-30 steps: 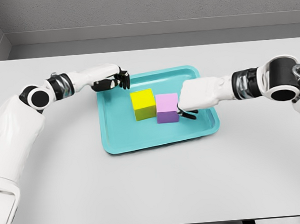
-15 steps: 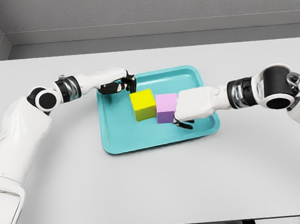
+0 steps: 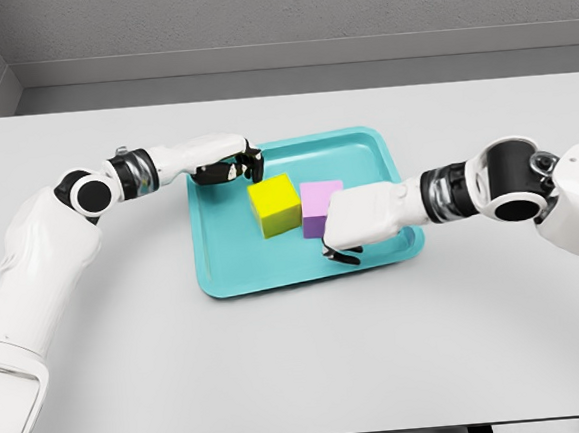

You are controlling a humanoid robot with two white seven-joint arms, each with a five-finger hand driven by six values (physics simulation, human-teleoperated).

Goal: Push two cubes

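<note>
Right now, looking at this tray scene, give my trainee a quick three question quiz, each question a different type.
1. True or false: the yellow cube and the purple cube both sit inside the tray.
2. Which hand covers part of the purple cube? A) left hand B) right hand
3. Fill in: the tray rests on a white ____.

Key: 1 true. 2 B. 3 table.

Single view, from my head camera. Looks steeply down and forward over white table (image 3: 301,356), mid-range. My left arm enters lower left, right arm from right edge. Teal tray (image 3: 212,253) near centre.
</note>
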